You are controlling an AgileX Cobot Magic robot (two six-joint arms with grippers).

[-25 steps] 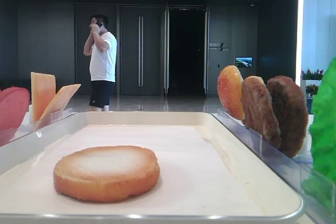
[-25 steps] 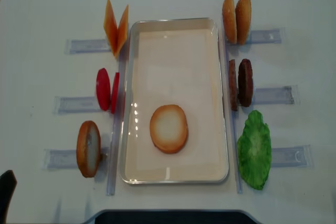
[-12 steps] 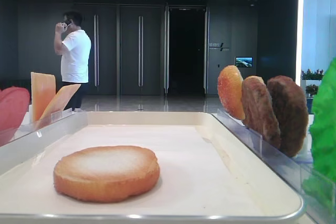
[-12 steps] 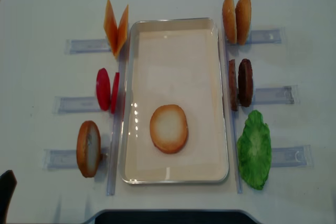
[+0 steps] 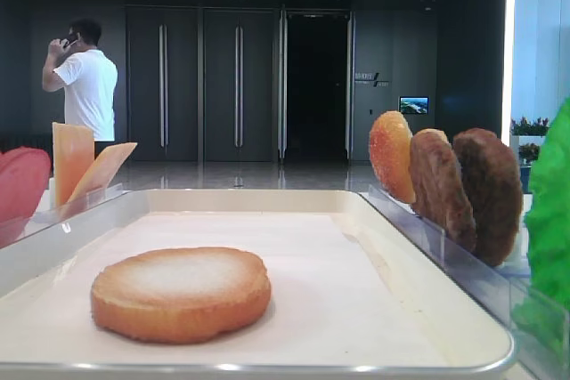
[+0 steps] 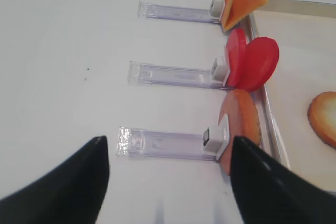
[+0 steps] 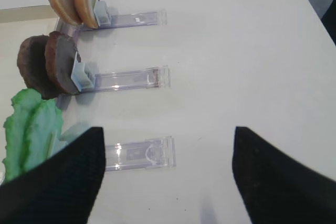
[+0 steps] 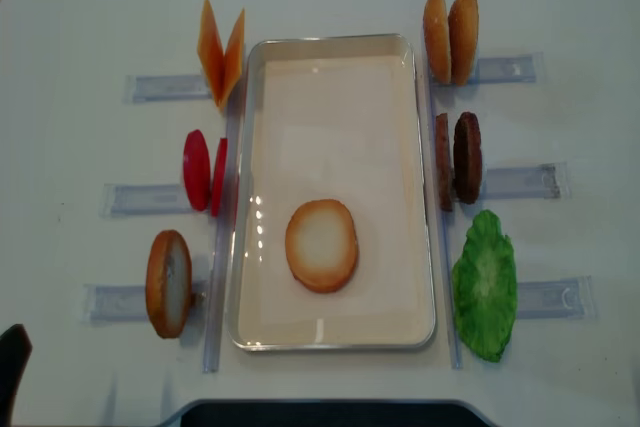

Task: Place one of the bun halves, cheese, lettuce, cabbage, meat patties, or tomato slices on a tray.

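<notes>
Both grippers hover well above the table at its near edge, jaws spread and empty: left gripper back from the bun half in its holder, right gripper back from the lettuce. Another bun half lies flat in the tray. Only the low view shows a man behind.
</notes>
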